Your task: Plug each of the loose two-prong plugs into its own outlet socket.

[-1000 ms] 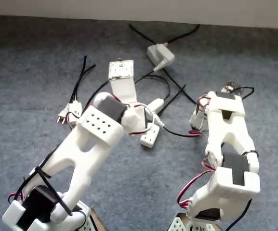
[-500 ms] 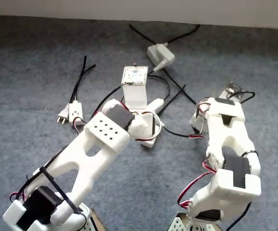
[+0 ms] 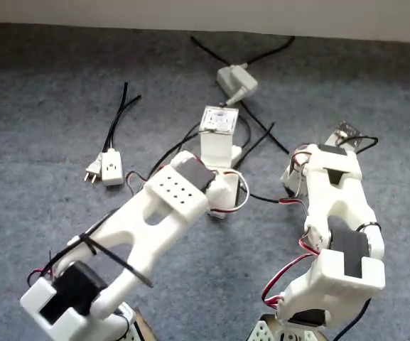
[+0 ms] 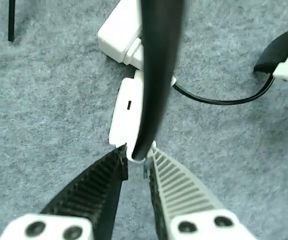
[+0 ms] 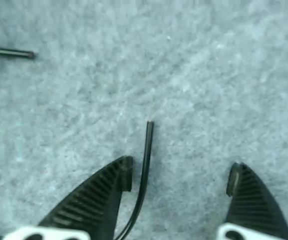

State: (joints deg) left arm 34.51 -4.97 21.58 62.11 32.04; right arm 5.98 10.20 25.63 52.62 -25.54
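My left gripper (image 4: 136, 157) is shut on the end of a thick black cable (image 4: 156, 55), right at the near end of a white socket block (image 4: 126, 107) lying on the carpet. A white plug body (image 4: 118, 35) butts against the block's far end. In the high view the left arm (image 3: 180, 195) covers that block at the middle of the floor. A loose white two-prong plug (image 3: 106, 168) lies apart at the left. My right gripper (image 5: 178, 177) is open just above the carpet, with a thin black cable end (image 5: 146, 150) beside one finger.
A white adapter (image 3: 236, 81) with crossing black cables lies at the back. Black leads trail from the loose plug toward the rear. The right arm (image 3: 336, 192) stands at the right. A thin black lead (image 4: 218, 100) curves across the grey carpet (image 3: 48, 92).
The left arm has swung to the right and forward over the socket block, hiding most of it. The right arm has barely shifted.
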